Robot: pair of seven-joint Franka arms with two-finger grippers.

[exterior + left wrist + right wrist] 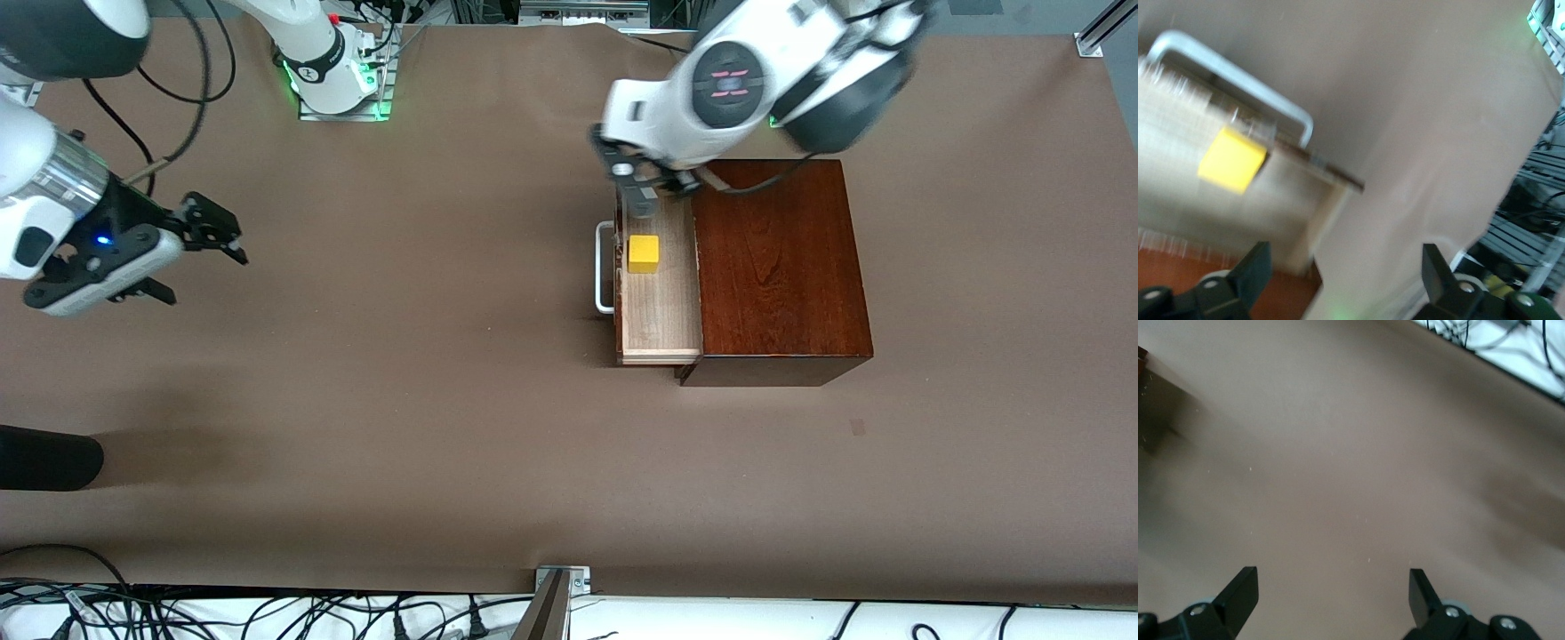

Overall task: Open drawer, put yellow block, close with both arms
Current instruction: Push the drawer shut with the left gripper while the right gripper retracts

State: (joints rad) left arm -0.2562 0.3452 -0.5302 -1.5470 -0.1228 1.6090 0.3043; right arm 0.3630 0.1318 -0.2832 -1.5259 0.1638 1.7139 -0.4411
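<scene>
1. The drawer is pulled out of the wooden box; the yellow block lies in it.
2. The left gripper is over the drawer's farther end, fingers wide apart, empty.
3. The right gripper moves over the table at the right arm's end, fingers apart, empty.

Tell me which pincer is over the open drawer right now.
The left pincer, open, sits over the drawer, well above and to one side of the yellow block lying inside. The right pincer, also open, hangs over bare table toward the right arm's end.
</scene>
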